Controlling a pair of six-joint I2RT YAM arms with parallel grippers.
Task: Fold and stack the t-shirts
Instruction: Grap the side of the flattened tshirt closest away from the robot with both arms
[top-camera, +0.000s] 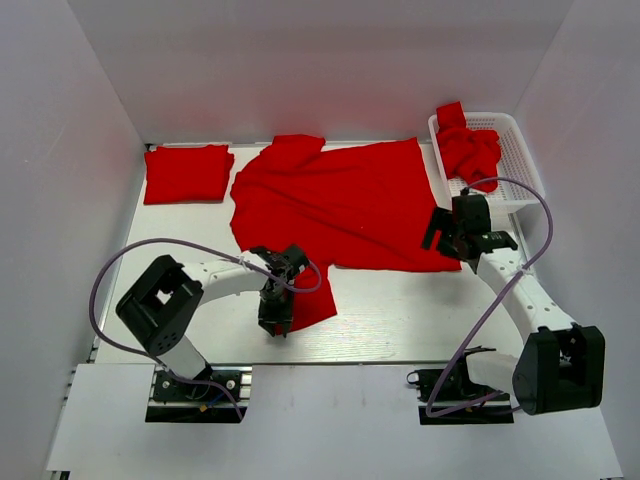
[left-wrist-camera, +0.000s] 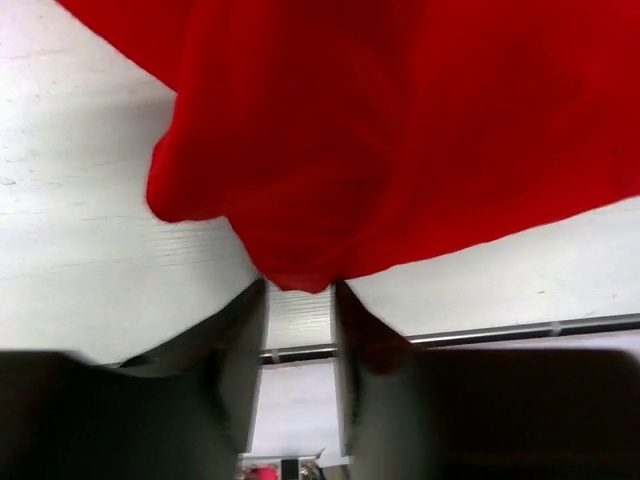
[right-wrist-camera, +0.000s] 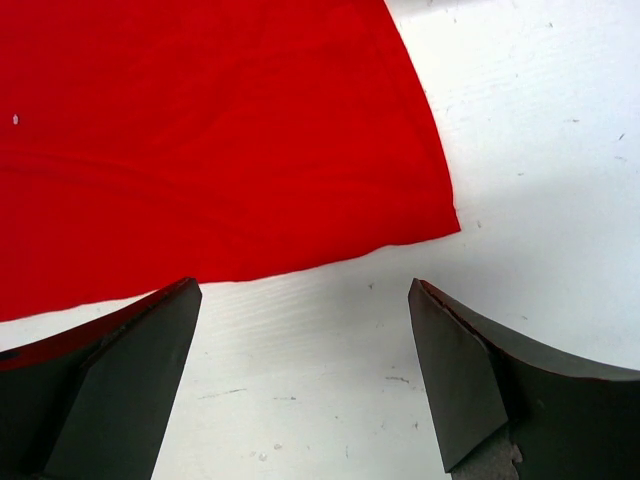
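Note:
One red t-shirt (top-camera: 340, 205) lies spread out flat in the middle of the table. Its near sleeve (top-camera: 312, 300) reaches toward the front edge. My left gripper (top-camera: 278, 322) is at that sleeve, its jaws narrowed onto a bunched tip of the red cloth (left-wrist-camera: 300, 150), as the left wrist view (left-wrist-camera: 298, 288) shows. My right gripper (top-camera: 442, 233) is open and empty over bare table, just short of the shirt's right hem corner (right-wrist-camera: 430, 215); the right wrist view (right-wrist-camera: 302, 285) shows this. A folded red shirt (top-camera: 188, 173) lies at the back left.
A white lattice basket (top-camera: 515, 160) at the back right holds crumpled red shirts (top-camera: 468, 150). White walls close in the table on three sides. The table's front edge with a metal rail (left-wrist-camera: 500, 330) runs just beyond the left gripper.

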